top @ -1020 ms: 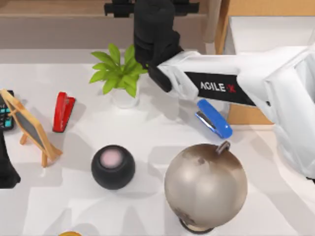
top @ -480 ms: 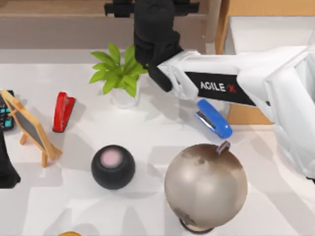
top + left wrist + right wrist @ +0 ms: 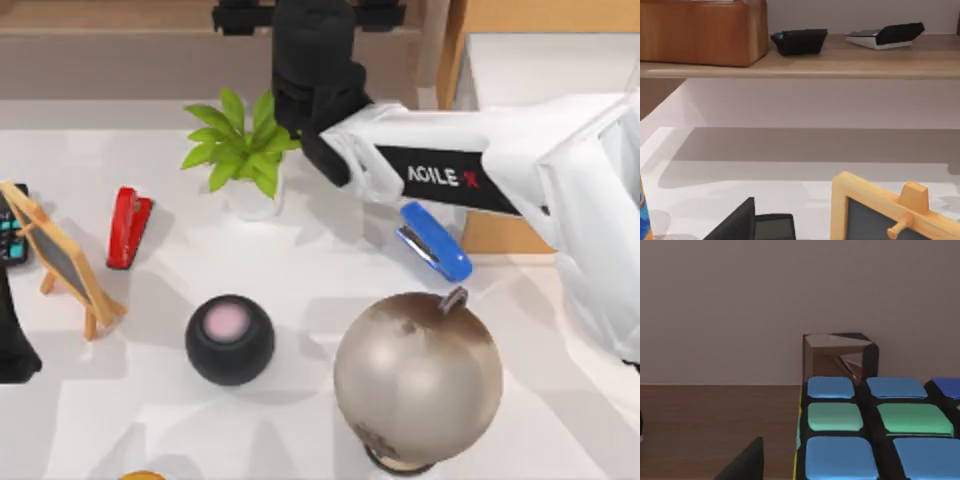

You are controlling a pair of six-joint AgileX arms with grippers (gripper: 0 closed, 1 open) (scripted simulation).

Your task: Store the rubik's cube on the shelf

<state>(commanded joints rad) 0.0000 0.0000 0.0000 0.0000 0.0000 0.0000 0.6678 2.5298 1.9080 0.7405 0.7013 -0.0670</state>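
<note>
The rubik's cube [image 3: 875,430] fills the near side of the right wrist view, blue and green squares up, resting on the wooden shelf [image 3: 715,425]. One black finger [image 3: 745,462] of my right gripper stands beside it with a gap, so the gripper is open around the cube without touching it. From above, my right gripper [image 3: 310,12] reaches over the shelf [image 3: 120,50] at the back, and the arm hides the cube. My left gripper [image 3: 12,350] is parked at the table's left edge, open.
A potted plant [image 3: 240,150] stands just left of the right arm. A blue stapler [image 3: 435,240], globe [image 3: 418,378], black speaker [image 3: 229,338], red stapler [image 3: 128,227] and small chalkboard [image 3: 60,260] are on the table. A brown block [image 3: 840,357] sits behind the cube.
My right gripper has stayed in place over the shelf. Nothing has moved.
</note>
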